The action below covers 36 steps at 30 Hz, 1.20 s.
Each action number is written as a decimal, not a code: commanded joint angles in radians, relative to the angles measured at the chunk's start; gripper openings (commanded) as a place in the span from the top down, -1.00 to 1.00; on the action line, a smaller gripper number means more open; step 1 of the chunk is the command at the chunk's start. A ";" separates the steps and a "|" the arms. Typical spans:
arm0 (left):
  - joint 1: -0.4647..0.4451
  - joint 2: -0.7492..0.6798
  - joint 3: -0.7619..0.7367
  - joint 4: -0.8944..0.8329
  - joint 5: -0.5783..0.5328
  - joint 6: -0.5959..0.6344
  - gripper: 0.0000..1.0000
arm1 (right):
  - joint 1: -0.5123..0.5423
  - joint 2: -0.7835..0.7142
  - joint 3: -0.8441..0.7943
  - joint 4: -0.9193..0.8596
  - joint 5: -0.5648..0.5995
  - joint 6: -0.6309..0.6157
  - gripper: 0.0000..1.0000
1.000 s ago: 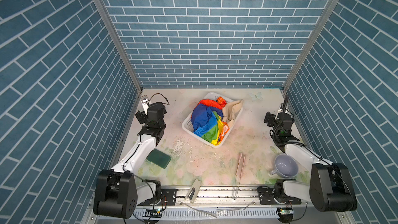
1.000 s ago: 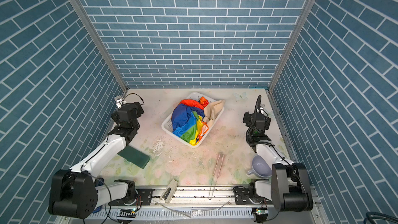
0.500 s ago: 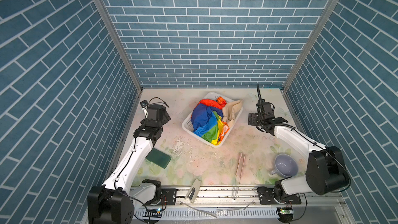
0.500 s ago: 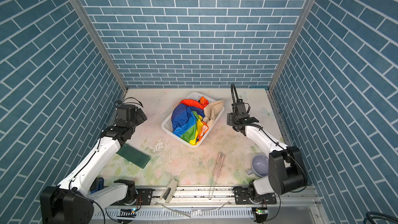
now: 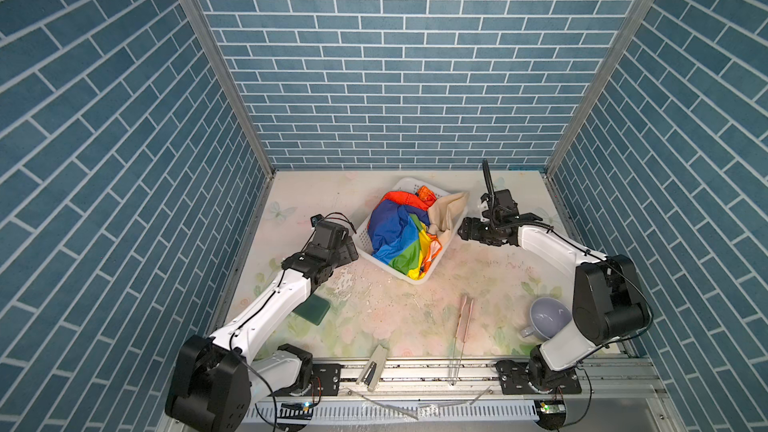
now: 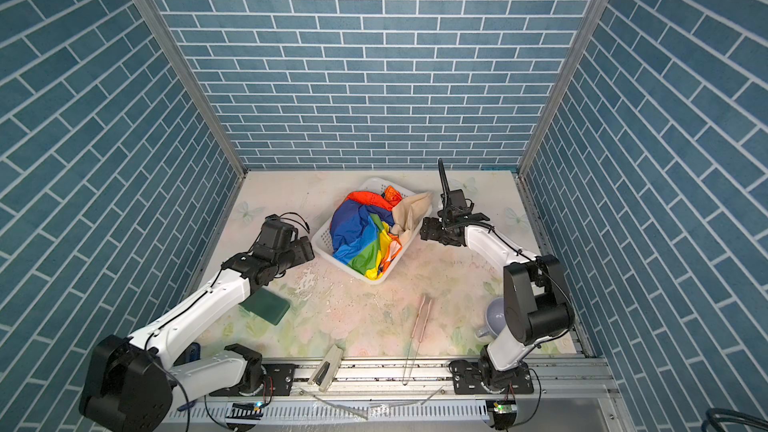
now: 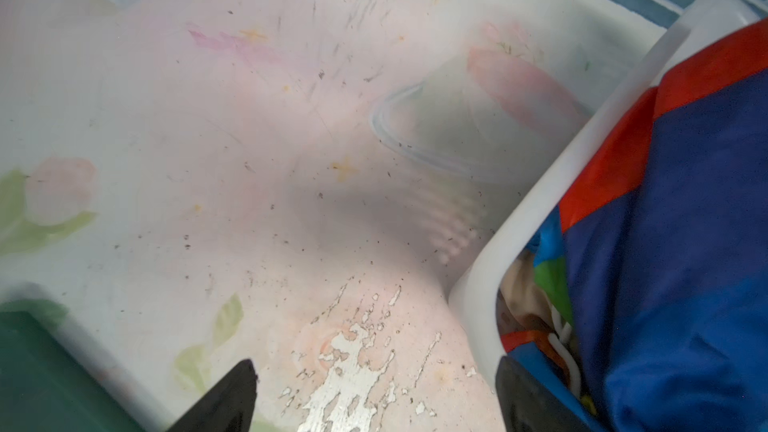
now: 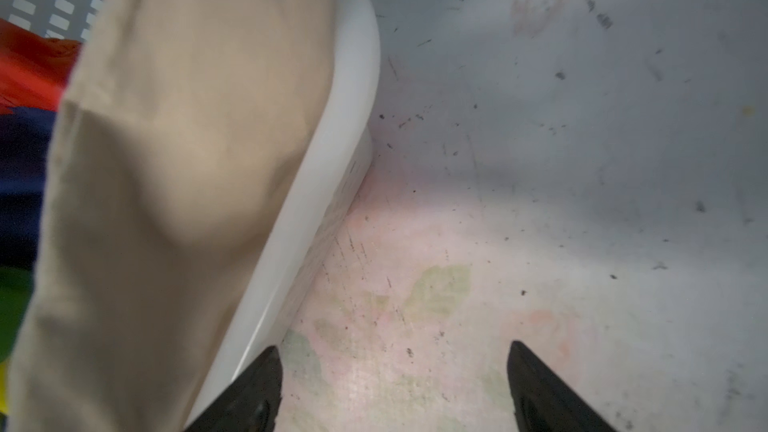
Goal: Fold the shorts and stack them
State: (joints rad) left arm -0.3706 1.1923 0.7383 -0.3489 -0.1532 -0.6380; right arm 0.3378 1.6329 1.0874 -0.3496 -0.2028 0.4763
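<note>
A white basket (image 5: 363,234) (image 6: 322,241) stands mid-table in both top views. The crumpled rainbow-striped shorts (image 5: 395,234) (image 6: 357,234) fill most of it. The beige shorts (image 5: 446,211) (image 6: 409,211) drape over its right rim. My left gripper (image 5: 351,249) (image 7: 376,361) is open and empty just off the basket's left wall, one finger close to the rim (image 7: 540,201). My right gripper (image 5: 461,232) (image 8: 394,346) is open and empty over bare table beside the right rim (image 8: 332,160), next to the beige shorts (image 8: 187,139).
A dark green pad (image 5: 313,309) lies under my left forearm. A purple mug (image 5: 544,317) sits by the right arm's base. Pink tongs (image 5: 463,322) and a stapler (image 5: 374,369) lie near the front rail. Blue brick walls close three sides.
Both arms have reached in from the table's sides toward the basket. The left gripper now sits at its left wall and the right gripper at its right rim. The shorts have not moved.
</note>
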 commanded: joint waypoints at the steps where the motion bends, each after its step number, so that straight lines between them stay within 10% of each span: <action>1: -0.022 0.065 0.031 0.066 0.030 -0.016 -0.81 | 0.003 0.033 0.044 0.060 -0.104 0.085 -0.66; 25: -0.135 0.853 0.748 0.192 0.259 0.000 -0.67 | 0.055 -0.324 -0.399 0.335 0.161 0.142 -0.63; 36: -0.160 0.885 0.838 0.156 0.245 0.058 0.31 | -0.085 -0.249 -0.151 0.125 0.405 0.081 -0.79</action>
State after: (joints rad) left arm -0.5240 2.0800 1.5570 -0.1604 0.0956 -0.6182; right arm 0.3332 1.3334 0.8288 -0.1558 0.1310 0.5526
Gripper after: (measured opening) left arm 0.369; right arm 0.892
